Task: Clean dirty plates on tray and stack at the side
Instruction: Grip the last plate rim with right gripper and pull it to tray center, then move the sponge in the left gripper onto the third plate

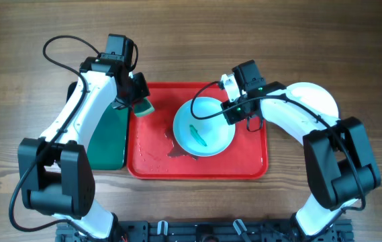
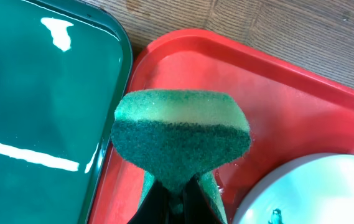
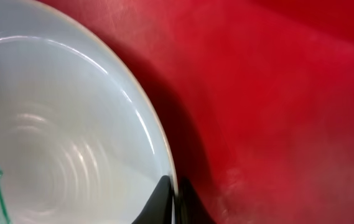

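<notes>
A white plate [image 1: 204,126] with a teal streak [image 1: 198,134] lies on the red tray [image 1: 251,161]. My right gripper [image 1: 231,111] is shut on the plate's right rim. In the right wrist view its fingers pinch the thin edge of the plate [image 3: 58,124], one finger inside and one outside, over the tray [image 3: 276,93]. My left gripper [image 1: 137,101] is shut on a green sponge [image 1: 143,106] above the tray's left edge. The left wrist view shows the sponge [image 2: 180,137] squeezed between the jaws, with the plate [image 2: 313,186] at lower right.
A dark green tray [image 1: 107,138] lies against the red tray's left side, also seen in the left wrist view [image 2: 40,93]. Another white plate [image 1: 315,99] rests on the wooden table to the right, partly under my right arm. A dark wet patch [image 1: 177,152] marks the red tray.
</notes>
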Available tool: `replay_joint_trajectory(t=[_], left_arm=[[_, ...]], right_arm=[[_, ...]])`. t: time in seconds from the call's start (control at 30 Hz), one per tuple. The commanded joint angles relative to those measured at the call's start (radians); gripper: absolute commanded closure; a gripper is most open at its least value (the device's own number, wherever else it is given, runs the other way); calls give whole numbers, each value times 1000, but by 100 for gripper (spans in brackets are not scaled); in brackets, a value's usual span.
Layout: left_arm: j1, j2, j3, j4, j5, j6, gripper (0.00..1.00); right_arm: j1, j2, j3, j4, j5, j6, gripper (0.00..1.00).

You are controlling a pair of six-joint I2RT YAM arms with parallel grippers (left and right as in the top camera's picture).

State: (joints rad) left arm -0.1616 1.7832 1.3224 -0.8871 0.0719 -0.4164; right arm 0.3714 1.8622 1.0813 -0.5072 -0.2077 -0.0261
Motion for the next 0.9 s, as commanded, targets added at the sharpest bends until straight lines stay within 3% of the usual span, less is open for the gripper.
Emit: replay_joint_trajectory(t=[0.0,0.07,0.13,0.23,0.3,0.43,0.6,0.73,0.8,0.87], left_arm=[[0,-3,5,-24,-11,-3,96],[0,-3,5,-38,-16,21,96],[0,-3,5,-37,-16,19,96],[-5,-3,5,-38,-10,20,96],[-23,-3,5,-37,-11,21,96],[-86,3,-21,51,-11,153,96],[-164,108,-84,91,-15,231,96],[-207,177,-96,65,-20,230,96],[-251,177,-96,47,105,279,96],[-286,177,-95,43,362,414,96]], right_arm=[[2,16,72,-183,-88,274,96],[2,16,82,-179,-198,452,96],[29,21,61,-93,-129,651,96],[88,26,16,15,-67,755,96],[127,43,15,55,-54,766,96],[138,52,15,66,-58,760,96],[138,52,15,70,-61,748,96],[138,52,15,70,-61,747,96],[138,52,15,71,-61,747,96],[138,52,15,73,-61,746,96]])
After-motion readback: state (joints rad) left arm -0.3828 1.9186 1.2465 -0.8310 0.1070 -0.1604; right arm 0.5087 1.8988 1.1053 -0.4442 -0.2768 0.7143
